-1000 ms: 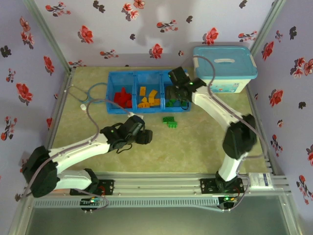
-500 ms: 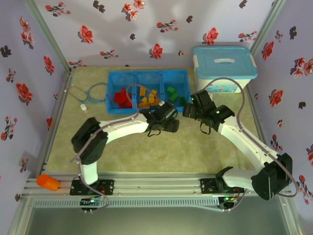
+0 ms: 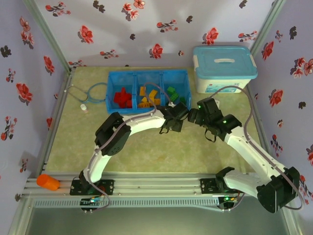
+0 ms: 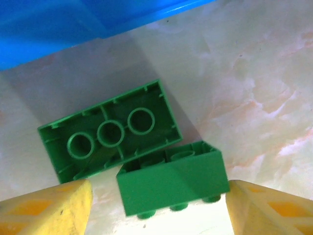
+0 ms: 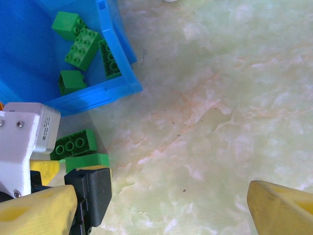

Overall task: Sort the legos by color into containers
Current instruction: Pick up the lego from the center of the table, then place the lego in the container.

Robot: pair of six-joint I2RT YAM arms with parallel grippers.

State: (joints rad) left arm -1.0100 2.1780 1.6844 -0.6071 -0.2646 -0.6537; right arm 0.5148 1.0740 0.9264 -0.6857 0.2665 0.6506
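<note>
Green legos (image 5: 76,144), two of them, lie close together on the marbled table (image 4: 254,73) just outside the blue tray (image 4: 58,24): an upturned brick (image 4: 110,132) showing its hollow underside, and a second brick (image 4: 173,183) on its side between the spread fingers of the left gripper (image 4: 157,208), which stands open and apparently clear of it. The right gripper (image 5: 159,210) hangs nearby, jaws wide apart, empty. Red bricks (image 3: 122,98), orange-yellow bricks (image 3: 149,98) and green bricks (image 5: 83,46) occupy separate tray compartments.

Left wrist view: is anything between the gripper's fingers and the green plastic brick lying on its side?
Nothing visible. The side-lying green brick sits inside the open left gripper; an upturned green brick lies just beyond it.
</note>
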